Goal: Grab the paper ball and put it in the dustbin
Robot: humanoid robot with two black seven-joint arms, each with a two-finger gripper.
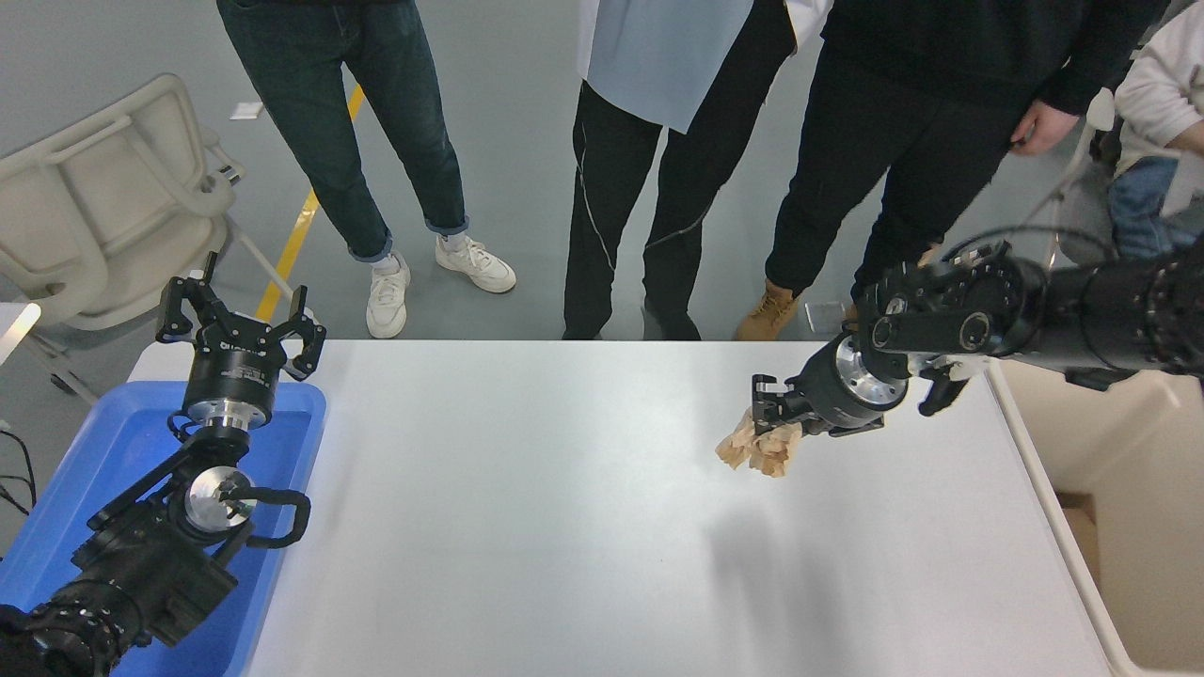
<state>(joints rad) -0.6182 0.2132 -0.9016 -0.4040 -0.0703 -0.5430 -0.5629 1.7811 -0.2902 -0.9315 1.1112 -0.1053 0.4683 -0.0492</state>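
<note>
The paper ball [755,448] is a tan crumpled wad hanging in my right gripper [773,418], which is shut on it and holds it well above the white table [527,527], its shadow lying below on the table. The right arm comes in from the right edge. The beige dustbin [1119,489] stands at the table's right side, its open top partly in view, to the right of the gripper. My left gripper [240,315] is open and parked at the lower left, over the blue tray.
A shallow blue tray [85,470] lies at the table's left under the left arm. Several people stand at the far side, one sits at the top right. A beige chair [103,197] stands at the back left.
</note>
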